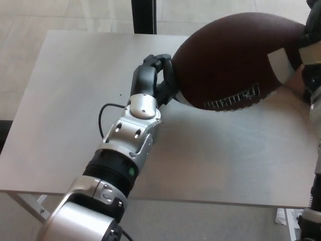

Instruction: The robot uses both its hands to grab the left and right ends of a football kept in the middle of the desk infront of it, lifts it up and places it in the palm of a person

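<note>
One football (235, 60) is held above the table (75, 100) at upper right, long axis tilted up toward the right; two hands are seen, left hand (156, 78) and right hand (311, 55) pressed against its ends.

1. A pale grey desk (75, 100) with a smooth matte top is seen from above, filling most of the head view.
2. A small dark speck is noted on the desk's left part.
3. Light tiled floor (30, 15) is shown beyond the far edge, crossed by faint grout lines and washed with soft daylight.
4. A dark vertical post (143, 15) is seen rising behind the desk's far edge.
5. A slanted white desk leg (25, 206) is visible under the near edge, and crumpled white paper (287, 217) is seen on the floor at lower right.
</note>
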### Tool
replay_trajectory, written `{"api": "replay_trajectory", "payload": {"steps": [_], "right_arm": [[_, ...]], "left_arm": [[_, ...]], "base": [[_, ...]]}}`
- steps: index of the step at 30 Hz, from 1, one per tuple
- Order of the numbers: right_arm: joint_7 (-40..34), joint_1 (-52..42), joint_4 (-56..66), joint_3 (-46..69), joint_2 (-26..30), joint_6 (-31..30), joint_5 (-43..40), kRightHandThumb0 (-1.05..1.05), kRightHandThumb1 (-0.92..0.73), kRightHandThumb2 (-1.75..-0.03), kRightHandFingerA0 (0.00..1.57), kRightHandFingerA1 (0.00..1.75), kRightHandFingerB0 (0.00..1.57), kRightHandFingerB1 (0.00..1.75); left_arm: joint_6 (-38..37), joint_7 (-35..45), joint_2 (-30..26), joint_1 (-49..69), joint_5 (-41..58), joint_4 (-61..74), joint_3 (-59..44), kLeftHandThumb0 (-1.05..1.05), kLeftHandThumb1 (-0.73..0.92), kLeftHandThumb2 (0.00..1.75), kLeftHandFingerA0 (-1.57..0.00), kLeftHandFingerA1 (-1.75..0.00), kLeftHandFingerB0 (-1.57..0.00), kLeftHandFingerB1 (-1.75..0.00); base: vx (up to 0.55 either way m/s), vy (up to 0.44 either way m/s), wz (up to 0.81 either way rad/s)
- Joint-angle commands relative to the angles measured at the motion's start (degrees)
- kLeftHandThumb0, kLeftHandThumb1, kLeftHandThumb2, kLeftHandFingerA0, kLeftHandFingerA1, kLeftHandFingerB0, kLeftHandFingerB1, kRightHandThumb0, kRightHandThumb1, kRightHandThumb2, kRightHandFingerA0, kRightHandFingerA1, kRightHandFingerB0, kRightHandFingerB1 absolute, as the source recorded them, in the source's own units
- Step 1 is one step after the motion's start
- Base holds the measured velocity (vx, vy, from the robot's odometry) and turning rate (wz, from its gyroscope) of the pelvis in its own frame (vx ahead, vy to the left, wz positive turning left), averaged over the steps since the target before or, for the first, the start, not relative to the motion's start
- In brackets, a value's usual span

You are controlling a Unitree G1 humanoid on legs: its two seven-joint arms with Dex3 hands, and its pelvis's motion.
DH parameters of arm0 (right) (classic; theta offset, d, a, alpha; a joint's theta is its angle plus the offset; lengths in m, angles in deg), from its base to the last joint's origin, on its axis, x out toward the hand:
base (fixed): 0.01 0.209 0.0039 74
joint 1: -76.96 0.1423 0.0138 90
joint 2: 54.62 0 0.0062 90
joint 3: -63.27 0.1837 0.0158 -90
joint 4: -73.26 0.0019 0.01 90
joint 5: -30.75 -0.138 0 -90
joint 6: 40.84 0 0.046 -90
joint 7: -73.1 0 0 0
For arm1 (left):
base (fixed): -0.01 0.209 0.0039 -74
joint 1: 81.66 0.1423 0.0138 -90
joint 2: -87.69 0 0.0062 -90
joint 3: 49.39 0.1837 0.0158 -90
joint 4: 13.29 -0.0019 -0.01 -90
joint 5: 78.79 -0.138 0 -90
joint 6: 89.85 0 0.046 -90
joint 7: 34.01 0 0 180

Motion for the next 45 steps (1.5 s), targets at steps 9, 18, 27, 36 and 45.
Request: {"api": "replay_trajectory", "payload": {"steps": [9,18,27,36,45], "right_arm": [[1.3,13.9,-4.5,2.4,-2.1,-4.1,-11.2,-0.69,-0.8,-0.64,0.6,0.58,0.46,0.37],[-1.2,21.4,-11.0,4.0,-0.9,-3.7,-10.2,-0.67,-0.79,-0.64,0.53,0.58,0.41,0.37],[-5.4,32.4,-31.0,9.2,2.9,0.6,-8.6,-0.64,-0.81,-0.64,0.56,0.61,0.5,0.44],[-10.1,34.1,-40.6,16.6,4.3,4.1,-11.1,-0.63,-0.82,-0.65,0.52,0.61,0.55,0.49],[-5.8,30.9,-44.8,17.6,6.8,6.6,-10.9,-0.64,-0.88,-0.66,0.49,0.73,0.42,0.48]], "left_arm": [[9.2,16.2,-1.4,-22.2,-2.7,-4.3,4.1,-0.6,0.9,0.66,-0.65,-0.84,-0.44,-0.47],[9.6,19.0,-3.6,-26.8,-2.4,-7.5,3.1,-0.62,0.92,0.69,-0.55,-0.72,-0.44,-0.47],[6.7,24.1,-5.5,-31.7,-6.0,-16.5,5.9,-0.61,0.89,0.66,-0.54,-0.69,-0.45,-0.42],[5.3,28.9,-3.7,-32.4,-9.9,-22.5,10.9,-0.56,0.79,0.64,-0.39,-0.67,-0.4,-0.39],[3.1,28.8,-0.1,-31.2,-14.7,-25.3,16.5,-0.38,0.75,0.61,-0.48,-0.91,-0.3,-0.34]], "base": [[0.0,0.0,0.0],[0.0,0.0,0.0],[0.0,0.0,0.0],[0.0,0.0,0.0],[0.0,0.0,0.0]]}}
